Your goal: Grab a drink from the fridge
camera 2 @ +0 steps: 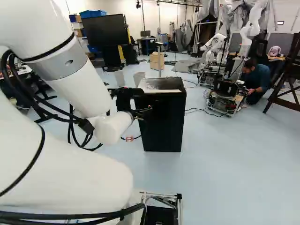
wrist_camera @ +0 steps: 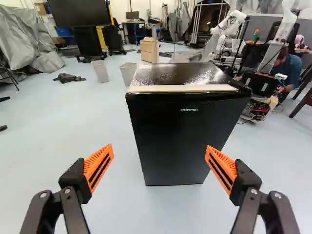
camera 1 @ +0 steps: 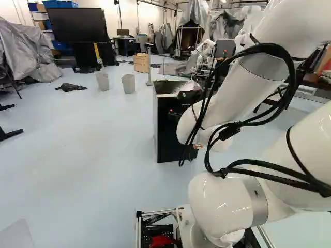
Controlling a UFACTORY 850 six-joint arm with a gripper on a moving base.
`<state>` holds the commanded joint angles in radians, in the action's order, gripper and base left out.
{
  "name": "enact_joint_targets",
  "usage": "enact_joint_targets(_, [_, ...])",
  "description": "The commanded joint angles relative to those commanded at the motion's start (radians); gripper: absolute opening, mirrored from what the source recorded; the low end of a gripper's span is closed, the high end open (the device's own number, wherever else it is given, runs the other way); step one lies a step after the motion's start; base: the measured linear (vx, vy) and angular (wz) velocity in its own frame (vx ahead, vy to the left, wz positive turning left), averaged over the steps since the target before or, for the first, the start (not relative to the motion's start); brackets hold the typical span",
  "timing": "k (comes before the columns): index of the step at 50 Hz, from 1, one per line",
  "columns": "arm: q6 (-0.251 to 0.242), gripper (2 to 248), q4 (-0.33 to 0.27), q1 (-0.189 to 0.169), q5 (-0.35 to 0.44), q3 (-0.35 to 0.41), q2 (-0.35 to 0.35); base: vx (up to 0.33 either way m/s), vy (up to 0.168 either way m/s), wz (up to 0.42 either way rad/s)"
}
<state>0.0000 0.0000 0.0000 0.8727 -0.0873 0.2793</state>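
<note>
"White arm [camera 2: 56, 187] up close, looming in both base views. How's its gripper [wrist_camera: 159, 147]?"

"Spread wide. The orange pads [wrist_camera: 99, 165] stand well apart, with nothing gripped between them."

"And past that?"

"The fridge [wrist_camera: 180, 117], black and upright on the floor [wrist_camera: 63, 136], straight ahead of the gripper and not touched by its fingers. Its door [wrist_camera: 170, 151] looks closed."

"So where's the drink?"

"Out of sight. I'd guess it's behind that door, but no view shows it."

"How far along are we, then?"

"Early days, I'd say. The arm faces the fridge, and that's about all that's done. Left to do: get the door open, find a drink, close on it and bring it out."

"Anything beyond that matters?"

"Two pale bins [wrist_camera: 101, 71], a wooden box [wrist_camera: 147, 51] and, farther off, another robot [wrist_camera: 234, 18]. None looks to be in our way."
</note>
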Motion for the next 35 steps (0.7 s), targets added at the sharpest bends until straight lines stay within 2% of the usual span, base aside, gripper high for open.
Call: enact_joint_targets(35, [0.0, 247, 0.0, 0.0, 0.0, 0.0, 0.0, 0.048, 0.08, -0.016])
